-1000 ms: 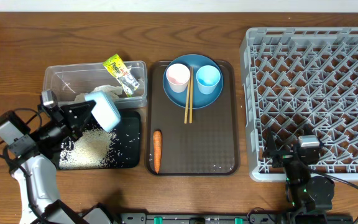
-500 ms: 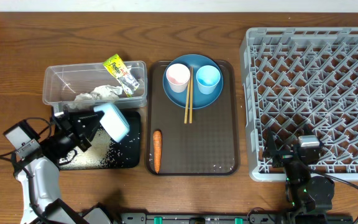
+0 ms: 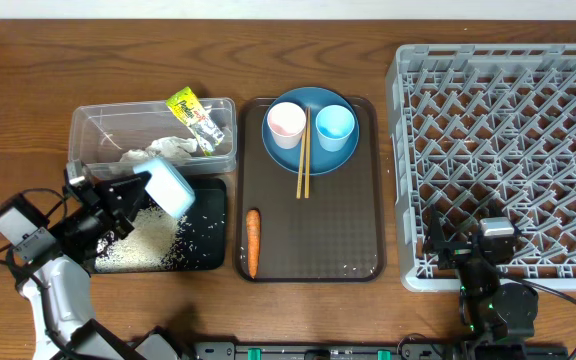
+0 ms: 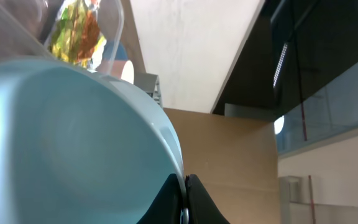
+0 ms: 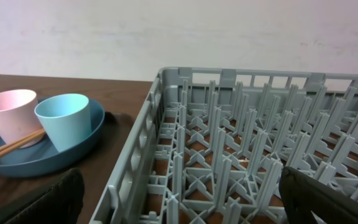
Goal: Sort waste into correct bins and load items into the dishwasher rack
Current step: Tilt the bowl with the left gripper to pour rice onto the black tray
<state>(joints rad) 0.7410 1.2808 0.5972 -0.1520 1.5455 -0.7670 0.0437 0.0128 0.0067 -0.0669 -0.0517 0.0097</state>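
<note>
My left gripper (image 3: 144, 188) (image 4: 184, 198) is shut on the rim of the white bowl with the pale blue outside (image 3: 171, 186) (image 4: 73, 137). The bowl hangs tilted over the black tray (image 3: 210, 252), where white rice scraps (image 3: 148, 240) lie in a heap. Crumpled paper (image 3: 158, 150) and the yellow-green wrapper (image 3: 196, 118) (image 4: 73, 31) are in the clear tub (image 3: 93, 125). The carrot (image 3: 252, 242) lies on the brown tray (image 3: 338, 230). My right gripper (image 3: 468, 248) (image 5: 182, 199) stands open over the near left corner of the grey rack (image 3: 503, 150) (image 5: 241, 137), holding nothing.
On the brown tray a blue plate (image 3: 311, 148) (image 5: 55, 155) carries a pink cup (image 3: 286, 124) (image 5: 8, 112), a light blue cup (image 3: 335, 125) (image 5: 64, 118) and wooden chopsticks (image 3: 304, 160) (image 5: 5, 152). Bare wooden table lies behind the tub and in front of the trays.
The left arm swung down and right over the black tray with the bowl, hiding the rice, then came back up and left; the rice heap shows again. The right arm has not moved.
</note>
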